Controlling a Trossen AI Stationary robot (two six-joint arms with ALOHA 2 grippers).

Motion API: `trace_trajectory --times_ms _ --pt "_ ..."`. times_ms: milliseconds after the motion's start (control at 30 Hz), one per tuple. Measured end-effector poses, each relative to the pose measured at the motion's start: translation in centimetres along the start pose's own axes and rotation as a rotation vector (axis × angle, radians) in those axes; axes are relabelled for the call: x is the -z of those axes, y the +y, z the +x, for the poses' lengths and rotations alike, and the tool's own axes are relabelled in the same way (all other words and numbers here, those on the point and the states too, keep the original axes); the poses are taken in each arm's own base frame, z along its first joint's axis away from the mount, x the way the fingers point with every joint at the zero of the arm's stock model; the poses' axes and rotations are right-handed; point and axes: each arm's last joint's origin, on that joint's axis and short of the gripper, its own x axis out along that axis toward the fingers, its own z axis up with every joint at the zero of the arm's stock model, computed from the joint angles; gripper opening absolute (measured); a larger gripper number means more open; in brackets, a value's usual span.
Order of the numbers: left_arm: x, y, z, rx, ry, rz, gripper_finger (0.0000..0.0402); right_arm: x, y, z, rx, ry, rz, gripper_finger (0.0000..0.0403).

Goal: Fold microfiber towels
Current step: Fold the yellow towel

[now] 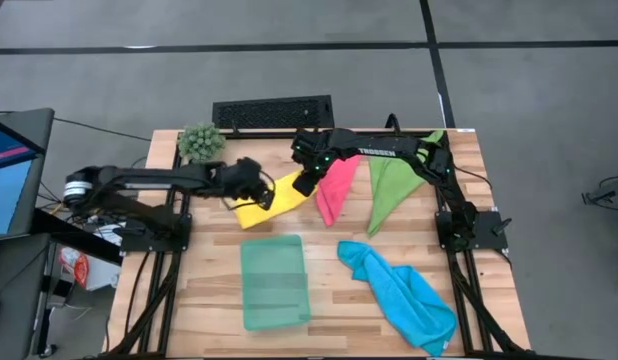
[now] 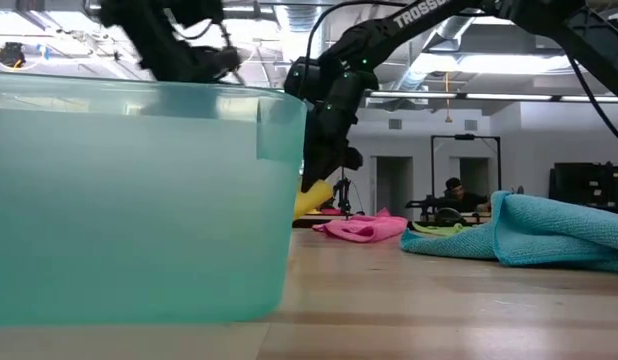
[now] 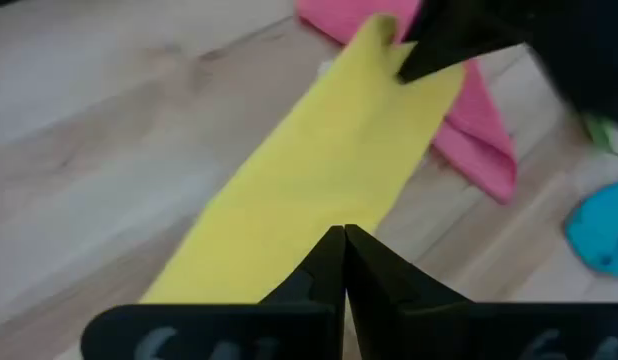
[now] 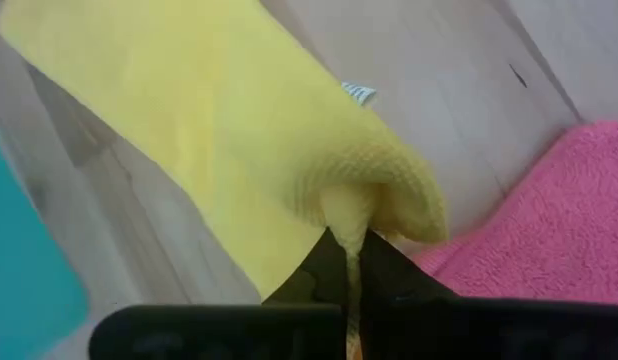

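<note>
Soft yellow microfiber towel [image 1: 272, 203] stretched at frame centre, right gripper [image 4: 351, 250] pinched closed on one end, left gripper closed and empty above it, crumpled pink microfiber towel [image 1: 337, 187] beside.

Surface: wooden table [image 1: 209, 300]
On it: yellow towel [image 1: 274, 203], pink towel [image 1: 336, 187], green towel [image 1: 389, 187], blue towel [image 1: 404, 295], teal tray [image 1: 274, 282], plant ball [image 1: 200, 142]

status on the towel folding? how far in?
Done: nothing visibly finished. In hand: yellow towel, held by right gripper at one end, left gripper shut and empty above it. Left: pink towel, green towel and blue towel lie rumpled on the table.
</note>
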Motion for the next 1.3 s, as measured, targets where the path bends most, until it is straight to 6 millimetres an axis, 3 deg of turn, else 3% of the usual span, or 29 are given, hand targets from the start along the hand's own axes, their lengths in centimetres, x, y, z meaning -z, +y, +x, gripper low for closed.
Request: trace_trajectory --times_ms 200,333,633,867,1033,1300 --pt "5.2 2.2 1.6 -0.006 0.063 -0.099 0.0000 0.1 0.2 -0.1 0.017 -0.001 -0.023 0.0018" --pt "6.9 2.6 2.2 -0.003 0.082 -0.153 0.0000 -0.1 0.3 -1.0 0.010 -0.027 -0.027 0.0021" --pt "8.2 2.2 3.7 -0.038 0.164 -0.090 0.0000 -0.2 1.4 -0.6 -0.007 -0.048 -0.046 0.0022" --pt "8.3 2.1 4.0 -0.050 0.142 -0.078 0.0000 -0.3 0.8 -0.7 -0.004 -0.049 -0.016 0.0019" --pt "9.4 2.4 5.7 -0.083 0.193 -0.068 0.0000 -0.2 0.9 -0.7 -0.010 -0.047 -0.019 0.0025" --pt "9.2 1.0 8.0 0.048 0.142 -0.120 0.0000 -0.4 1.1 -0.7 -0.065 -0.052 -0.004 0.0021"
